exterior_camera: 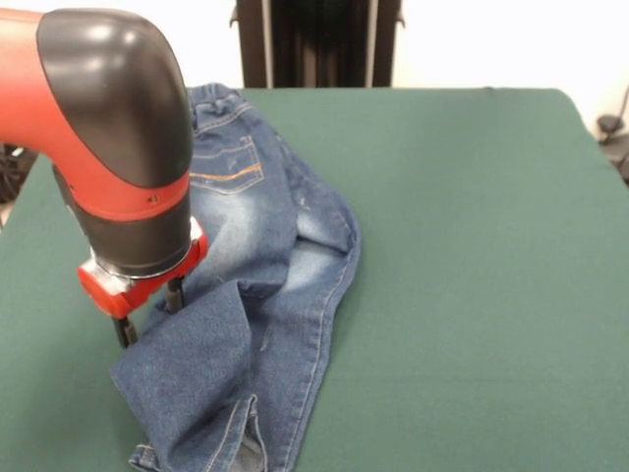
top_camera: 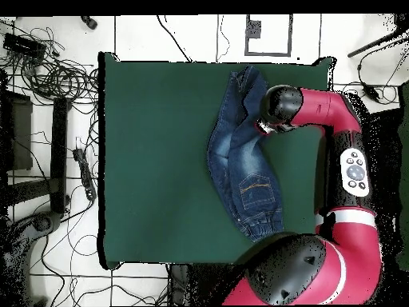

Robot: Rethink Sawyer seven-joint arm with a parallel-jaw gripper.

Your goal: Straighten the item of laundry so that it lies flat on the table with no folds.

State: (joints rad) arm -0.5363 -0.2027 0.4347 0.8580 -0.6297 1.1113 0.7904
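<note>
The item of laundry (exterior_camera: 275, 256), small blue jeans, lies on the left half of the green table (exterior_camera: 472, 246). Its gathered waistband is at the far end and an orange-stitched pocket faces up. At the near end one leg is folded back over itself into a darker flap (exterior_camera: 192, 364). My gripper (exterior_camera: 149, 313) hangs just at that flap's upper left edge, its two black fingers (exterior_camera: 125, 332) apart and nothing visibly pinched between them. From overhead the jeans (top_camera: 240, 160) are bunched and curved on the table (top_camera: 152, 160), and the arm's wrist (top_camera: 279, 108) covers the gripper beside the leg ends.
The red arm (top_camera: 347, 168) runs along the table's right edge in the overhead view. Cables and black stands (top_camera: 56, 160) crowd the floor to the table's left. A dark stand (exterior_camera: 314, 39) rises behind the table's far edge in the front view.
</note>
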